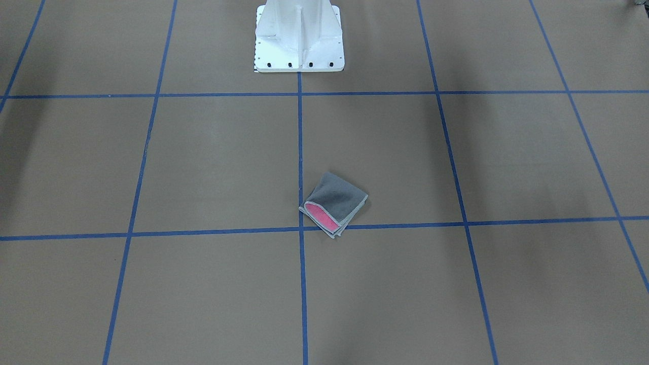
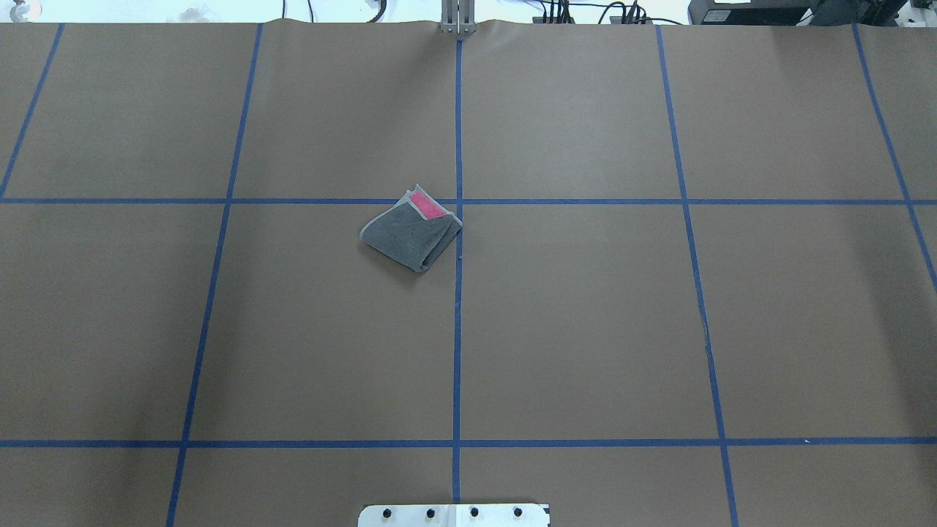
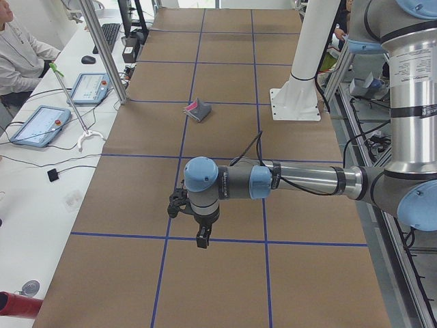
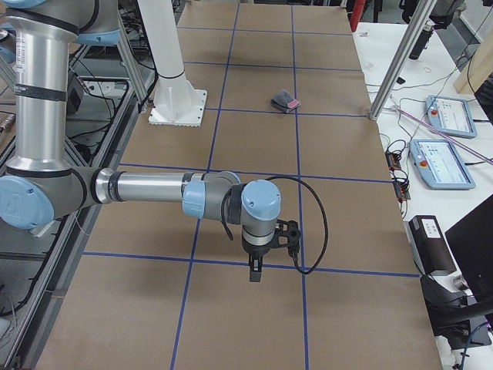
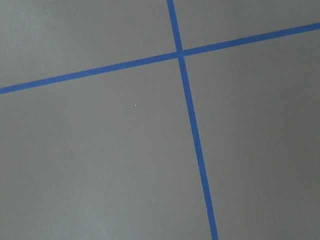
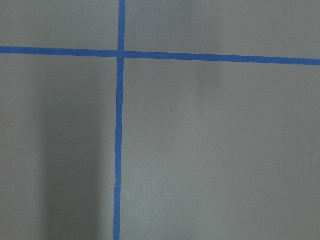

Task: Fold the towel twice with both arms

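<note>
You have a left arm (image 3: 307, 179) and a right arm (image 4: 146, 187) of silver-grey tubes, with light blue caps (image 3: 201, 174) on the rounded joints. A black cable (image 4: 326, 225) loops off each wrist. The left gripper (image 3: 203, 240) and right gripper (image 4: 255, 274) are small and black. The white ribbed pedestal (image 1: 299, 30) shows dark screws (image 1: 290, 65) along its foot.

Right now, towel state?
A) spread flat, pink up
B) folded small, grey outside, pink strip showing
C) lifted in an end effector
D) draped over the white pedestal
B: the towel lies on the table folded into a small bundle, grey face out, a pink strip showing at one edge.
</note>
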Robot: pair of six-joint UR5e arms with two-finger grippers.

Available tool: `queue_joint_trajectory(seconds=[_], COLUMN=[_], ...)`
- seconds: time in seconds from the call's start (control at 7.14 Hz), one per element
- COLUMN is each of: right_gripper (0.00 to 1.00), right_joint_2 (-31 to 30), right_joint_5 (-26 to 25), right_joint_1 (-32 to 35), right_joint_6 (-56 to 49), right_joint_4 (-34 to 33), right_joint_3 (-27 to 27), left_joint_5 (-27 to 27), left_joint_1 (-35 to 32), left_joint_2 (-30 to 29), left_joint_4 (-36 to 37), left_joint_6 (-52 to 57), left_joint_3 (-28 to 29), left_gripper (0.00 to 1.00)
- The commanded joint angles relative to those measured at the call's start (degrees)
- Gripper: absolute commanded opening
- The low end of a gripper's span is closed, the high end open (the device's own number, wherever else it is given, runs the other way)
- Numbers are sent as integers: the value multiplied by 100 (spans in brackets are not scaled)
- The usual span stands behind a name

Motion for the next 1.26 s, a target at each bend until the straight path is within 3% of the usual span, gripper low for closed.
queue_joint_trajectory(seconds=[0.0,0.42,1.12], right_gripper=[99,99,99], right_joint_2=[0,0,0], right_joint_5=[40,40,40], right_joint_1=[0,0,0], right_joint_6=[2,2,-7], right_joint_4=[-1,8,8], right_joint_3=[-3,6,6], left_joint_5=[-13,-757,-725], left_joint_1=[-3,-3,-178], left_joint_2=[64,99,91], left_joint_4=[-188,195,171], left_joint_6=[-28,-81,-37], left_joint_3=[3,99,-5], left_gripper=[100,100,100])
